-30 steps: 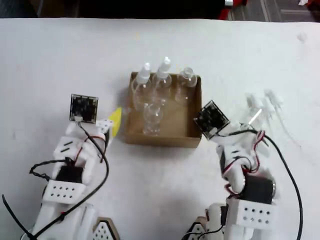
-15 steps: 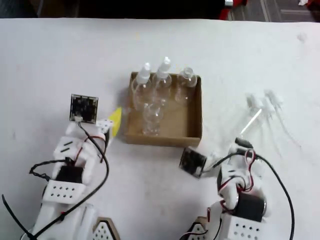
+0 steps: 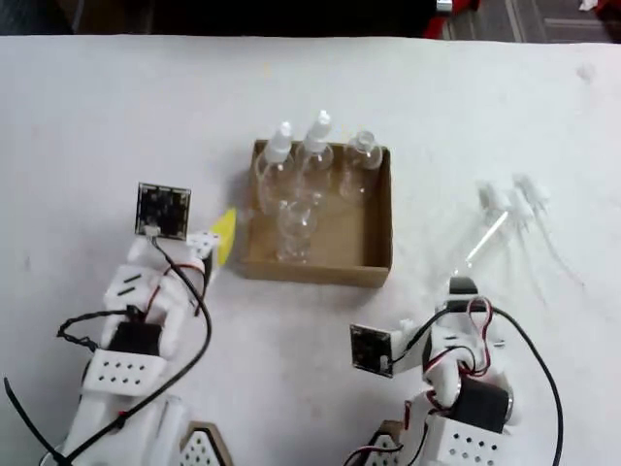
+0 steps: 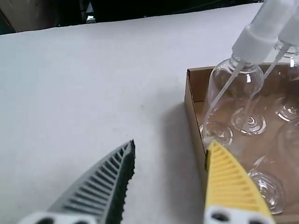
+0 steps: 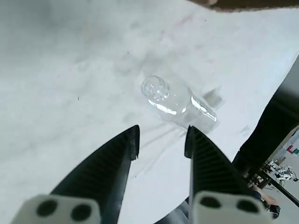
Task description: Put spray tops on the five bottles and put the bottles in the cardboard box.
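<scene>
Pulled back from the brown cardboard box (image 3: 310, 270), the right arm is now low near the white surface's (image 3: 97, 116) front edge. The right gripper (image 5: 162, 134) is spread, with a clear plastic bottle (image 5: 175, 102) lying on its side beyond the tips. Four upright clear bottles (image 3: 296, 228) stand in the box. The left gripper (image 4: 172, 144) is spread beside the box's left wall.

surface: white table (image 3: 116, 107) | beyond far edge: dark room (image 3: 243, 15)
</scene>
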Controlling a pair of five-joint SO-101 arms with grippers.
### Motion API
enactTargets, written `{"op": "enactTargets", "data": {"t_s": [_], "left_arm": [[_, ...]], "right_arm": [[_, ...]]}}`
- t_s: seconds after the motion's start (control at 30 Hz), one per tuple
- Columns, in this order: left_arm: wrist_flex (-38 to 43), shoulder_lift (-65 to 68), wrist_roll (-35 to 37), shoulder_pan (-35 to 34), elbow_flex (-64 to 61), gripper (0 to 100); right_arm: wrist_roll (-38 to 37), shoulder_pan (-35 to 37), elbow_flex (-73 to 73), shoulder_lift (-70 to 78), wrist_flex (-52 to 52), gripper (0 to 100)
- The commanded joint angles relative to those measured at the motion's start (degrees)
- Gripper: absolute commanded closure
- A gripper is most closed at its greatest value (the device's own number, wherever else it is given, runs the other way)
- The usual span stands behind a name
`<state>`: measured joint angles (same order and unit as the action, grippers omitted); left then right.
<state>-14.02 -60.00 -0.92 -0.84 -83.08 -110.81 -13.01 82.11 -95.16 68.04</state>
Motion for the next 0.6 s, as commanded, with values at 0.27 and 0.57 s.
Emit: {"op": "enactTargets", "data": {"t_s": [0.27,0.57], "left_arm": [[2.81,-1.1,-0.53,0.31,0.26,77],[2.81,-1.1,-0.53,0.31,0.26,77]], "right_arm": [[10.9,-2.68,-19.6,15.96,-3.47,85.8],[26.99,-6.2,-56.79,60.0,1.27,85.4]]}}
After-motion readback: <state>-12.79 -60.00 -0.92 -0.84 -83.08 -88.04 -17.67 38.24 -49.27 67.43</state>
